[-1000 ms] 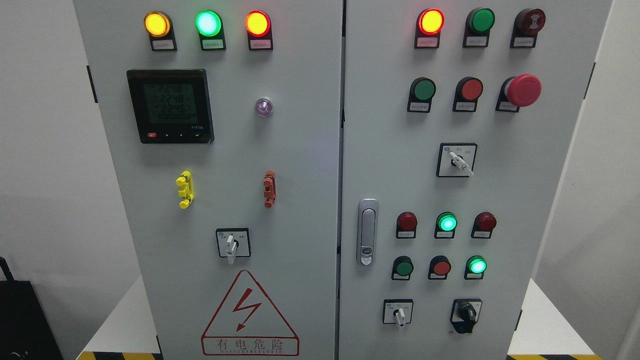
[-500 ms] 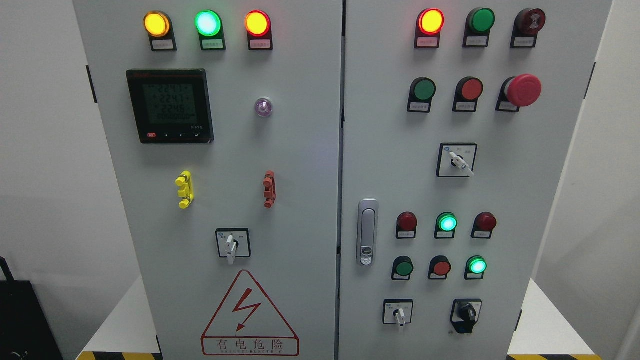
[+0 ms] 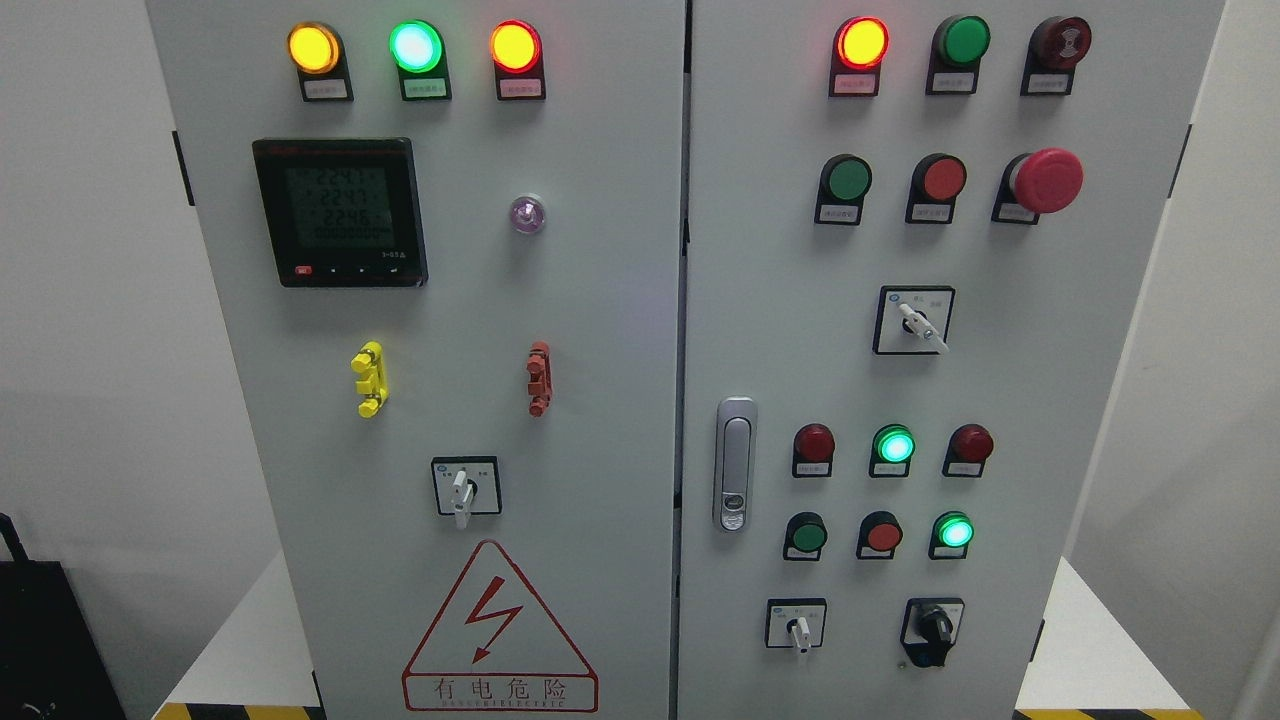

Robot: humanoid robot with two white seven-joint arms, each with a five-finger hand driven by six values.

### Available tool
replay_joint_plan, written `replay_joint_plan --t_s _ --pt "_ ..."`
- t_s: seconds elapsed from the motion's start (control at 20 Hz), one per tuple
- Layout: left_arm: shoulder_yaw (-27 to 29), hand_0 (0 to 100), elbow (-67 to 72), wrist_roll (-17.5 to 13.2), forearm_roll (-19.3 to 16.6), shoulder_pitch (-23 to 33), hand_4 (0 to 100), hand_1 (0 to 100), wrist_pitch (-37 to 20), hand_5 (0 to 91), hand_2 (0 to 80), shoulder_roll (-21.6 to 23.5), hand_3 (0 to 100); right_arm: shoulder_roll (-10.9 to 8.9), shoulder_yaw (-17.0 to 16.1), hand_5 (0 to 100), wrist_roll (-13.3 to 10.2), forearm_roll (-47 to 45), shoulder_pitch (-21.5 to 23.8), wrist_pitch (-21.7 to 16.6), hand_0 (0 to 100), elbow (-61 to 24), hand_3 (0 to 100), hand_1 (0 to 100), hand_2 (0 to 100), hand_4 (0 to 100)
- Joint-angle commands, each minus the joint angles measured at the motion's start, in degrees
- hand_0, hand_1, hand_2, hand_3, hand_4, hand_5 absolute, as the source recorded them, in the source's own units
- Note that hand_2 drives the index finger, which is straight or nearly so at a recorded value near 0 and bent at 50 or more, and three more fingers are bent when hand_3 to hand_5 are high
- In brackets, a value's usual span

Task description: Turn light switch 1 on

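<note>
A grey two-door electrical cabinet fills the head view. The right door carries a lower row of buttons: a dark green one, a red one and a lit green one. Above them sit a dark red lamp, a lit green lamp and another dark red lamp. Below are a white selector switch and a black knob. The labels are too small to read, so I cannot tell which control is switch 1. Neither hand is in view.
The left door has three lit lamps on top, a digital meter, a white selector and a red hazard triangle. A red emergency stop and a door handle project from the right door.
Nothing has moved; only the meter's digits differ slightly.
</note>
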Motion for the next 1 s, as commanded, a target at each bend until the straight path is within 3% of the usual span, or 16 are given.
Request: replay_joint_plan --t_s 0.0,0.2,0.45,0.75,0.95 --pt "-7.4 24 -20.7 3.0 0.0 0.0 76 37 4.4 50.7 39.7 -1.1 65 0.01 -0.1 0 0.0 0.0 0.0 0.0 0 0.0 0 0 0 0" --pt "-8.4 23 -24.7 3.7 -0.3 -0.1 77 39 6.5 52.3 41.8 -1.2 67 0.02 -0.1 0 0.0 0.0 0.0 0.0 0 0.0 0 0 0 0" --pt "-8.7 21 -26.0 10.9 -4.0 -1.7 79 48 8.8 55.9 46.4 -1.5 74 0.02 0.0 0 0.0 0.0 0.0 0.0 0 0.0 0 0 0 0" --pt "-8.7 17 -26.3 12.3 -5.5 -5.7 80 55 15.2 57.1 49.6 -3.3 77 -0.07 0.0 0 0.0 0.0 0.0 0.0 0 0.0 0 0 0 0" --pt "-8.7 16 -26.4 18.5 -6.1 -8.6 80 58 19.9 58.0 50.1 -4.0 77 0.02 -0.1 0 0.0 0.0 0.0 0.0 0 0.0 0 0 0 0"
